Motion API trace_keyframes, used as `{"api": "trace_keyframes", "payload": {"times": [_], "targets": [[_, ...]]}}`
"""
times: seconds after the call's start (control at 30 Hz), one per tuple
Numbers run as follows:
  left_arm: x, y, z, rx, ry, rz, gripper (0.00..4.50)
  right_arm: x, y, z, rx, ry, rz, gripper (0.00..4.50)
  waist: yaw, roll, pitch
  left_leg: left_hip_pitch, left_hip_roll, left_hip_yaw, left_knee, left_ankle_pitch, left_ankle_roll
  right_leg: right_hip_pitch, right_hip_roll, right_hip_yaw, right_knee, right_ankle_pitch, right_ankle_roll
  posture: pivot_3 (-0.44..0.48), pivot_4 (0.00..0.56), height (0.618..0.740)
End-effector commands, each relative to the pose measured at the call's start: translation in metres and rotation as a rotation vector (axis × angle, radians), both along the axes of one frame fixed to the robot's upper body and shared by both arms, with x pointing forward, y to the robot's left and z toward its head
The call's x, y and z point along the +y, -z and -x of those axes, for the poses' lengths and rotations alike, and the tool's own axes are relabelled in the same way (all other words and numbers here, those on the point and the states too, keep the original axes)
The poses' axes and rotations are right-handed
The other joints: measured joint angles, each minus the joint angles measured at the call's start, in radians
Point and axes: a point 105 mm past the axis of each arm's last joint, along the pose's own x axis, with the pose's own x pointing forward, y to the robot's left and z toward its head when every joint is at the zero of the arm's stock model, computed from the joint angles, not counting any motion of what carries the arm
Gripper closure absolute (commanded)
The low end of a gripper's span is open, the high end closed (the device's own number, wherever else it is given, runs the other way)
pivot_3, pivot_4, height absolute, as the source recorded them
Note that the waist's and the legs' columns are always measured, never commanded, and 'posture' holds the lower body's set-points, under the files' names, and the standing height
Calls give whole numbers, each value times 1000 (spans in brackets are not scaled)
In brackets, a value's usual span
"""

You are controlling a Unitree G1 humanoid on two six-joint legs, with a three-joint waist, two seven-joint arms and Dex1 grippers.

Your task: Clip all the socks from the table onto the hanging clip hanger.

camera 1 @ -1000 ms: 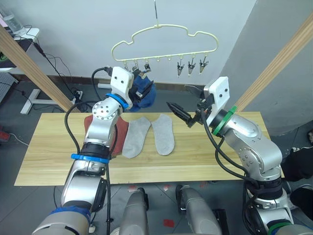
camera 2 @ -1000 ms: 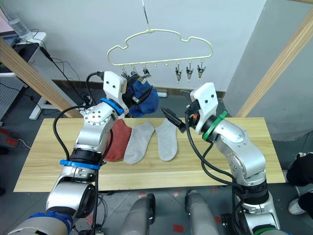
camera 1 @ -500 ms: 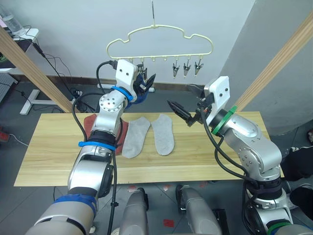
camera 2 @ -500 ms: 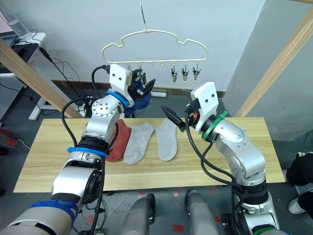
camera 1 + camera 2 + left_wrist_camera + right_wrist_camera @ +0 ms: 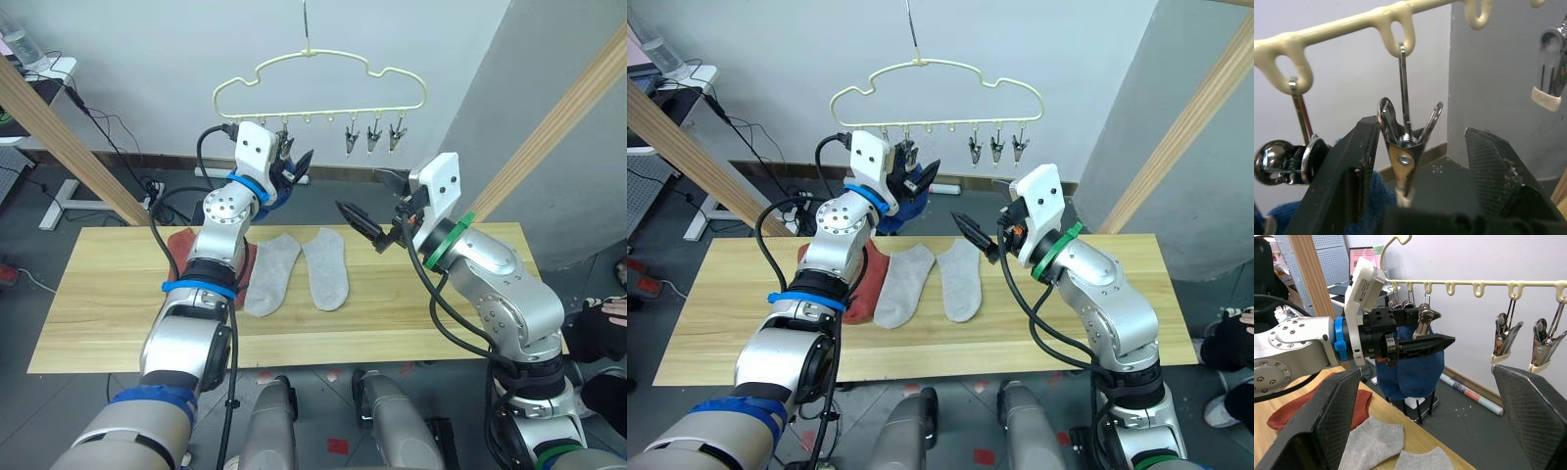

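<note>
left wrist view, left claw [image 5: 1420, 171] spread round clip [image 5: 1406, 147]

grey socks [image 5: 299, 270]: 2 | red socks [image 5: 186, 242]: 1 seen, maybe 2 | blue socks [image 5: 1410, 369]: 2 | clips [image 5: 370, 139]: 6

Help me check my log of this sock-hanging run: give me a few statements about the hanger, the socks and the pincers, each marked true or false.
1. Two light grey socks lie side by side on the table. True.
2. The left pincer is shut on a grey sock. False: it is open, its fingers on either side of a metal clip on the clip hanger.
3. A blue sock already hangs from the hanger. True.
4. The right pincer holds a rust-red sock. False: it is open and empty; the rust-red sock lies on the table.
5. Three clips at the hanger's right end hold nothing. True.
</note>
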Motion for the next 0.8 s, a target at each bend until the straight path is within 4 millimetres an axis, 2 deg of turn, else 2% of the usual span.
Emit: {"api": "trace_keyframes", "payload": {"times": [0.03, 0.8], "targets": [[-3, -22, 1, -50, 2, 67, 1516, 1, -8, 7, -43, -9, -8, 0, -1, 0, 0, 0, 0, 0, 0, 0, 0, 0, 0, 0, 0, 0, 0, -88, 287, 740], [-6, -40, 5, -128, -8, 157, 1516, 1, -7, 7, -45, -10, 3, 0, -5, 0, 0, 0, 0, 0, 1, 0, 0, 0, 0, 0, 1, 0, 0, -92, 280, 740]]}}
